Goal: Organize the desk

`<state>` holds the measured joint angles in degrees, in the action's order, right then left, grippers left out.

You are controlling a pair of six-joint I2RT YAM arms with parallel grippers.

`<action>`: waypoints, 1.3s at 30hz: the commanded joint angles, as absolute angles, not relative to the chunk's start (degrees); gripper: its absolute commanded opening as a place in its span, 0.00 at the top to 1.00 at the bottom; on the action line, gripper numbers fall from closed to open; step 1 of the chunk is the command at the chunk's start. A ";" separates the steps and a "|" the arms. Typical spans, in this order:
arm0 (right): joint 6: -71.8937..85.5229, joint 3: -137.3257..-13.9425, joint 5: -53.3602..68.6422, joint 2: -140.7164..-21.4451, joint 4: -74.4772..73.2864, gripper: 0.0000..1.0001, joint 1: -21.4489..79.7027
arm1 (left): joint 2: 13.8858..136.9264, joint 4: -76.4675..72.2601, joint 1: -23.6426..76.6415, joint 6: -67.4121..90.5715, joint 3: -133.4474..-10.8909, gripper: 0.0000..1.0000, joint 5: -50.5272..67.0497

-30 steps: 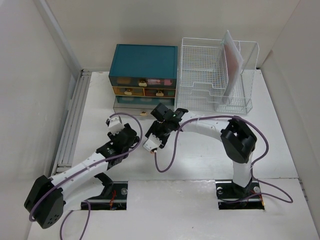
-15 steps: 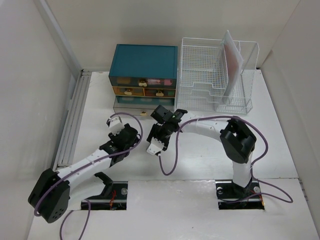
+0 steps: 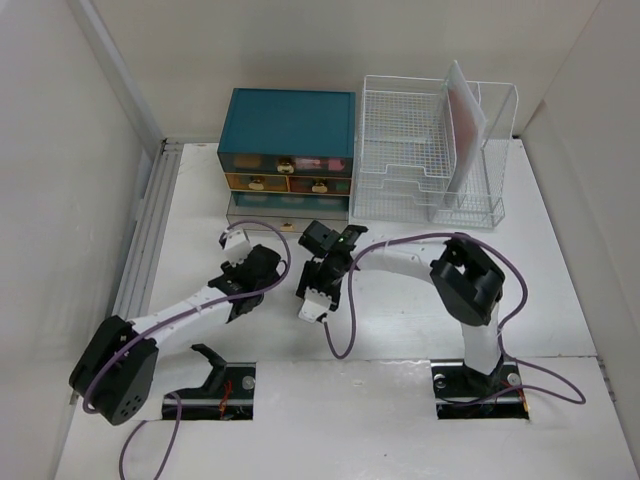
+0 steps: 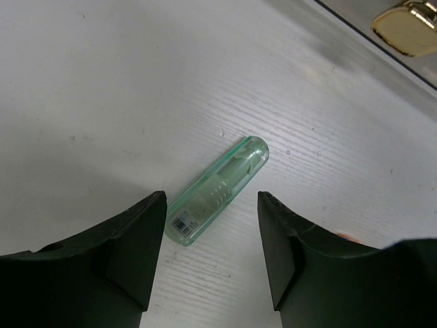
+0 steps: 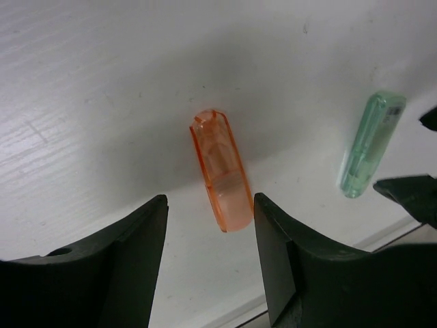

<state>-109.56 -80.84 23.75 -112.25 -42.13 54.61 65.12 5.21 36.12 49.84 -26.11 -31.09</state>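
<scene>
The white desk (image 3: 560,260) carries two small clear tubes. A green tube (image 4: 218,188) with a barcode lies flat between the fingers of my left gripper (image 4: 212,205), which is open just above it. An orange tube (image 5: 220,174) lies flat just ahead of the open fingers of my right gripper (image 5: 210,205); the green tube (image 5: 372,143) shows to its right. In the top view the left gripper (image 3: 258,272) and right gripper (image 3: 320,272) hang side by side in front of the drawers, hiding both tubes.
A teal drawer box (image 3: 288,125) stands at the back, its gold knob (image 4: 403,27) close to the left gripper. A white wire rack (image 3: 420,150) holds an upright pinkish folder (image 3: 462,125). The ribbed rail (image 3: 140,250) runs along the left edge.
The right gripper has shifted slightly toward the front. The left arm's elbow has drawn in and its gripper has barely moved sideways. Both stay open.
</scene>
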 commanded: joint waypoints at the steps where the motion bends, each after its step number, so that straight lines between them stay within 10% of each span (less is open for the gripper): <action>1: -111.97 -83.14 26.89 -113.38 -45.61 0.42 55.55 | 66.09 4.75 35.16 48.17 -28.83 0.47 -31.46; 39: -115.84 -94.83 26.37 -123.49 -58.09 0.43 55.55 | 76.38 4.14 31.03 42.28 -32.26 0.49 -19.26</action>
